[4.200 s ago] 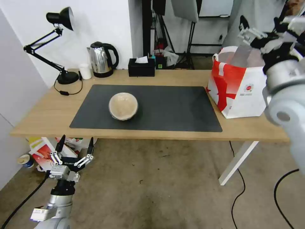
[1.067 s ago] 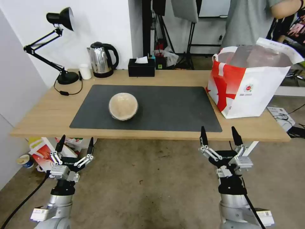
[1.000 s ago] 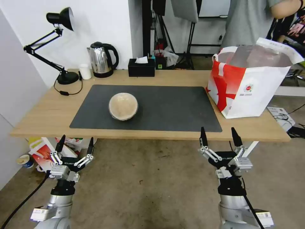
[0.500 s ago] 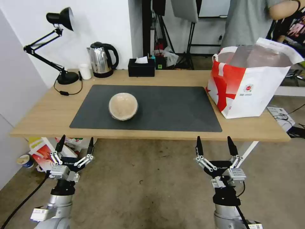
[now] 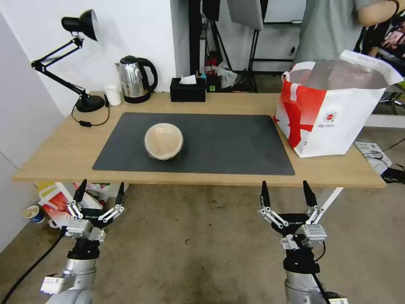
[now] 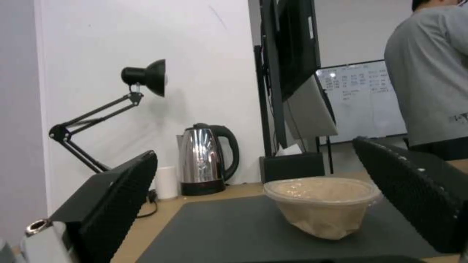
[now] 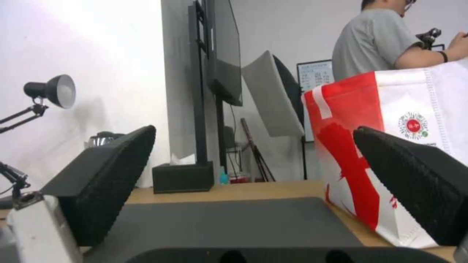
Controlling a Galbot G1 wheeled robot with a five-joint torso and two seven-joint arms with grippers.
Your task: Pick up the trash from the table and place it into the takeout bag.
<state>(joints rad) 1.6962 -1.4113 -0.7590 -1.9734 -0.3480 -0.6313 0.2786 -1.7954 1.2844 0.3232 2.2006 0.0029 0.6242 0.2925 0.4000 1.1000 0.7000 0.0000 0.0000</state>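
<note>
Across the long light-wood desk (image 5: 59, 156), only the beige lidded bowl (image 5: 163, 140) is sitting on the grey mat (image 5: 228, 143), well left of the takeout bag (image 5: 333, 114). Below the desk's front edge, the right end effector (image 5: 284, 191), newly lowered from the bag, is hanging wide open and empty; the left end effector (image 5: 100, 189) is waiting likewise, so one piece remains.

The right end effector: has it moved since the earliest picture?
Yes. The right end effector was high beside the takeout bag; now it is low, open, before the table edge.
</note>
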